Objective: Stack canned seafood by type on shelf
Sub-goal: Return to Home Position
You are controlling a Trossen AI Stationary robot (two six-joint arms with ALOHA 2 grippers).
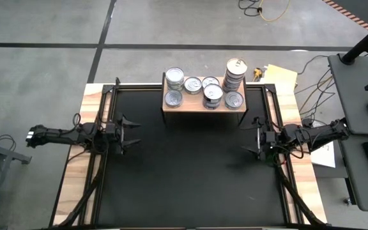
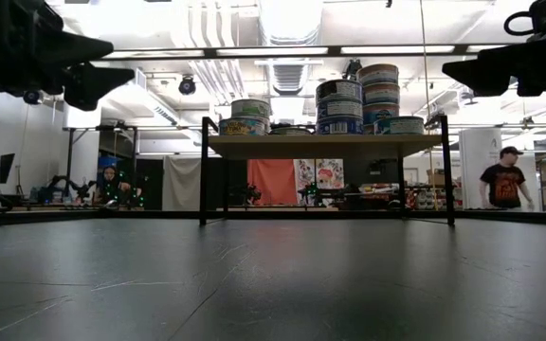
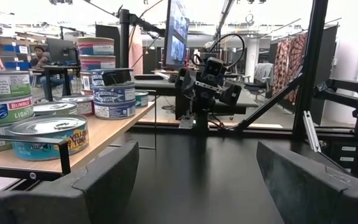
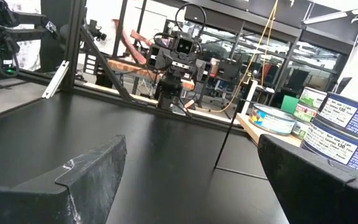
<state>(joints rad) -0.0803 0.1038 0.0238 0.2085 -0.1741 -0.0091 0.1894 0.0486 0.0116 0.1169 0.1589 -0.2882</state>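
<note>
- The canned seafood [image 1: 193, 84] stands on the shelf [image 2: 301, 146], at the far side of the black tabletop [image 1: 184, 172]. In the high view I find no tin lying on the tabletop itself.
- The tins on the shelf are in several piles. There is a tall stack [image 1: 235, 73] at the right back corner and a blue-labelled pile [image 2: 339, 104] near the middle. A short pile [image 1: 175, 78] stands at the left back, and single tins stand among them.
- The left gripper [image 1: 133, 132] hovers over the left part of the tabletop, well apart from the shelf. Its fingers are spread wide, and nothing is between them.
- The right gripper [image 1: 249, 138] hovers over the right part, also well apart from the shelf. Its fingers are spread wide too and hold nothing.
- In my judgement the stacking is not finished, although every tin I can see is on the shelf. I cannot tell whether each pile holds only one type, as many labels are hidden. It seems that stacking the single tins by type is left.
</note>
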